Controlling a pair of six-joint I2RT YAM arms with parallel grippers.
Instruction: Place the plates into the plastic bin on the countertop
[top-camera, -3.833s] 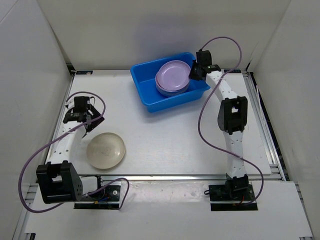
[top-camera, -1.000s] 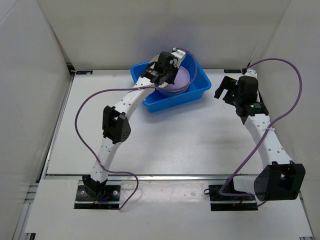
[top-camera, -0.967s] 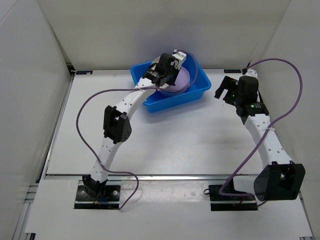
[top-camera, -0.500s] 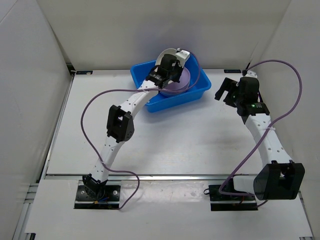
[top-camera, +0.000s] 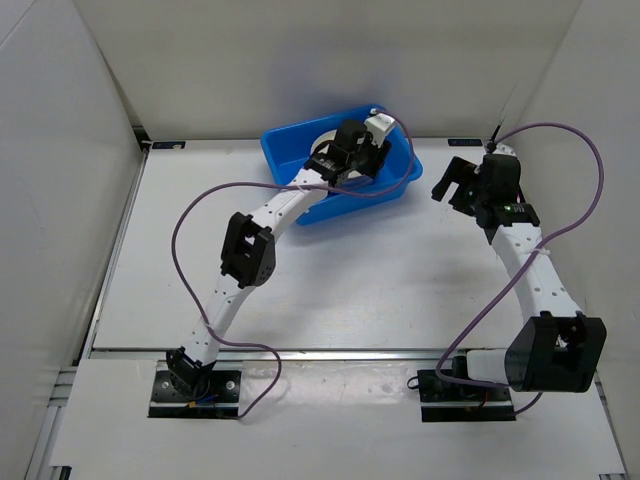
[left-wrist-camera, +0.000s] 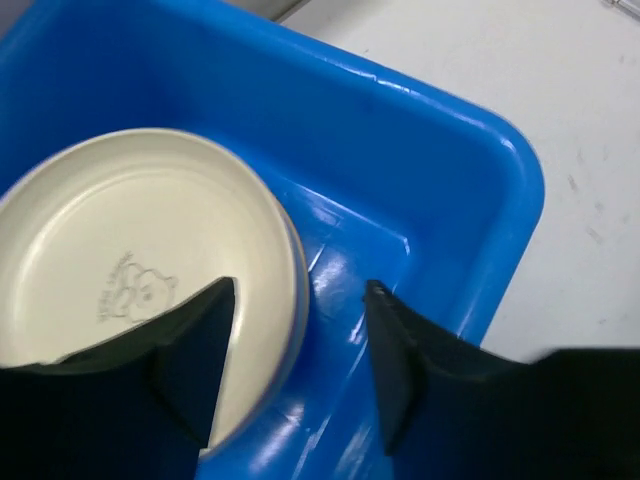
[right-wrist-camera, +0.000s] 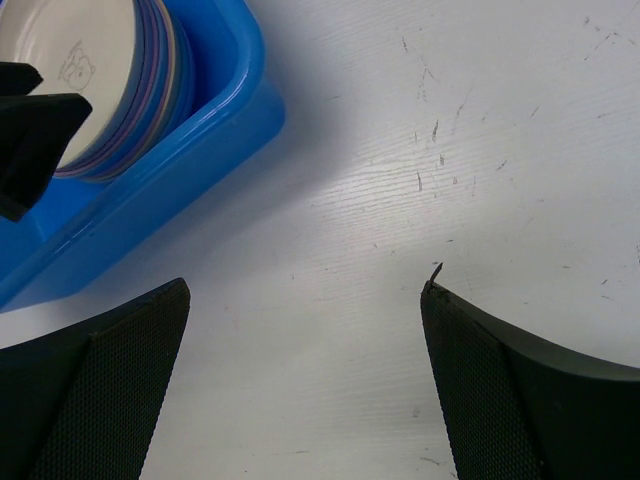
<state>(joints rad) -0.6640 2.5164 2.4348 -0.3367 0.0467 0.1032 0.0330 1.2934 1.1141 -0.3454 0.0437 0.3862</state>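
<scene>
The blue plastic bin (top-camera: 283, 155) stands at the back of the white countertop (top-camera: 360, 270). A cream plate (left-wrist-camera: 120, 270) lies flat on top of the stack of plates (right-wrist-camera: 110, 80) inside it; purple and blue rims show beneath. My left gripper (left-wrist-camera: 300, 290) hangs open over the bin (left-wrist-camera: 440, 150), one finger (left-wrist-camera: 195, 360) above the cream plate's edge, the other over the bin floor, holding nothing. In the top view the left gripper (top-camera: 355, 150) covers most of the stack. Right of the bin, my right gripper (top-camera: 455, 180) stands open and empty over bare countertop (right-wrist-camera: 400, 150).
White walls enclose the countertop on three sides, with metal rails along its edges. The bin's right wall (right-wrist-camera: 215, 120) lies just left of my right gripper (right-wrist-camera: 305, 290). Purple cables loop from both arms.
My left gripper has opened and let go of the cream plate, which now rests on the stack in the bin; the left arm has shifted right over the bin. The right arm has risen and moved right, away from the bin, and its gripper has opened.
</scene>
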